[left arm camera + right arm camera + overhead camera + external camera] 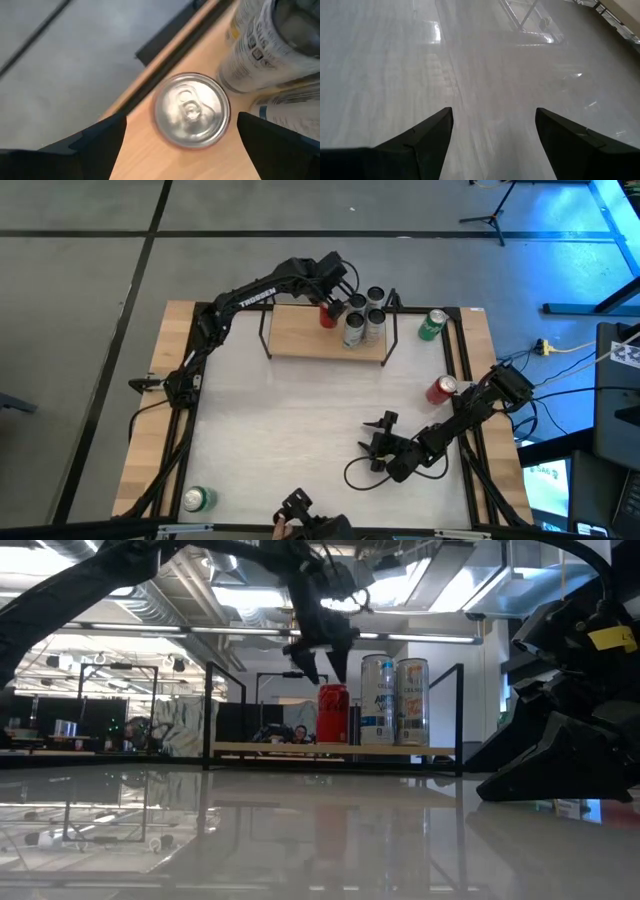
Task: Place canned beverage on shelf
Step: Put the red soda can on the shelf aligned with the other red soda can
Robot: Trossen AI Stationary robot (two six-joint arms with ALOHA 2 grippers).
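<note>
The shelf (310,337) is a light-wood board in a black rod frame at the table's far side. A red can (327,317) stands upright on its bottom on the board, next to tall silver cans (353,329). It also shows in the low view (333,713). My left gripper (325,660) is open just above the red can. In the left wrist view, its fingers stand wide on either side of the can's silver top (191,110) without touching it. My right gripper (380,442) is open and empty low over the table's near right part (492,135).
A green can (432,324) stands right of the shelf and a red can (441,388) stands near the table's right edge. Another green can (198,498) stands at the near left corner. Black frame posts (209,715) stand at the shelf's ends.
</note>
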